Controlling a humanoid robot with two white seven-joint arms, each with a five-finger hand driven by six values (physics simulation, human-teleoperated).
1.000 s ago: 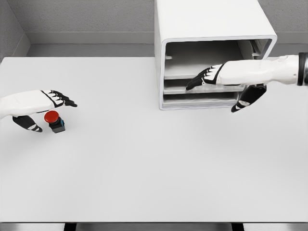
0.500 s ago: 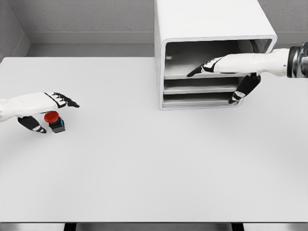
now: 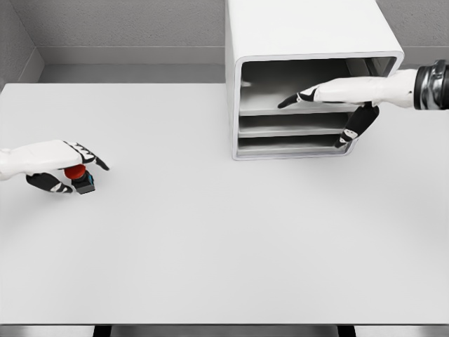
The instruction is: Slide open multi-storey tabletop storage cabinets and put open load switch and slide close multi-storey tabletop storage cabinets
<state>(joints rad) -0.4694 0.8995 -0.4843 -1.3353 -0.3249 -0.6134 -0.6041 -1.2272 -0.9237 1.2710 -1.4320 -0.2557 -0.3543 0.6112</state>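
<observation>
The left hand point(image 3: 52, 160) lies over the red-capped black load switch point(image 3: 78, 177) at the left of the white table point(image 3: 210, 239), fingers curling around it. The switch stands cap-up; no lettering is legible. The right hand point(image 3: 337, 95) reaches, fingers extended, into the top level of the white multi-storey storage cabinet point(image 3: 309, 42).

Left hand point(image 3: 59, 163), entering at nine o'clock: smooth white shell over the back of the hand and forearm; fingers black with small white bands at the joints; thumb black with white segment marks.

Right hand point(image 3: 337, 98), entering at three o'clock: same white glossy casing, tapering toward the knuckles; fingertips black; thumb black with white bands. Wrist carried a dark ring collar with a grey metallic band at the frame edge.
</observation>
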